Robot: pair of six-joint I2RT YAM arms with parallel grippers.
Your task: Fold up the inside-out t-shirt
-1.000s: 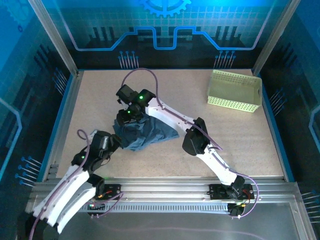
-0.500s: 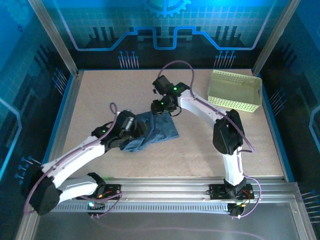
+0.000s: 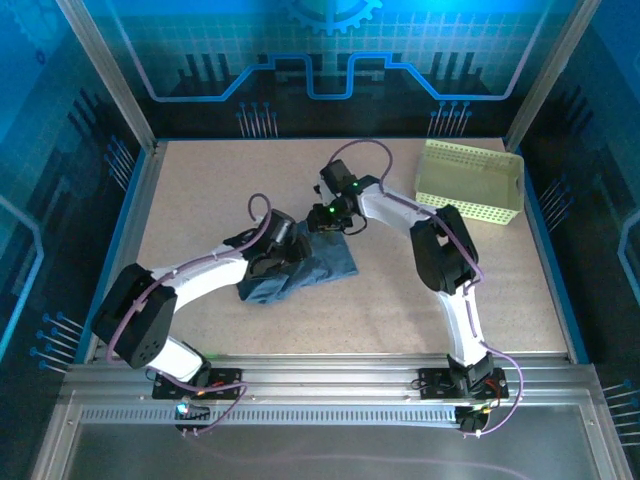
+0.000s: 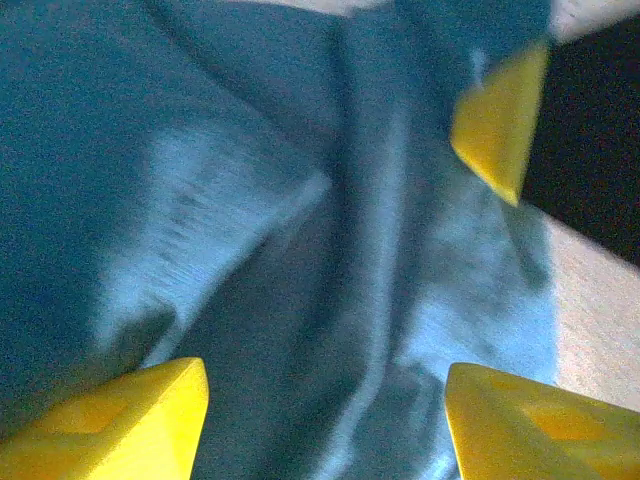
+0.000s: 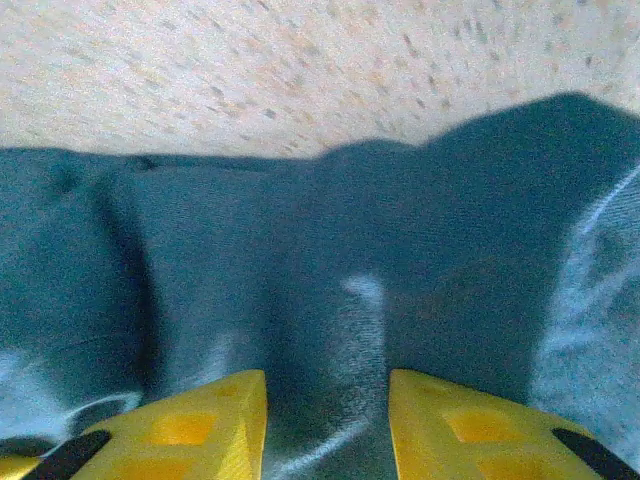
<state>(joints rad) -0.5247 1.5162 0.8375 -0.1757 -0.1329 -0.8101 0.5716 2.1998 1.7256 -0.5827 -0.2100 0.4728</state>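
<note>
2 sets of fingers have shifted within 1 second: left fingers, spread, now over the inside-out t-shirt, crumpled on the desk well left of the basket; right fingers, part open, above its back edge. Spreading precedes folding.
</note>
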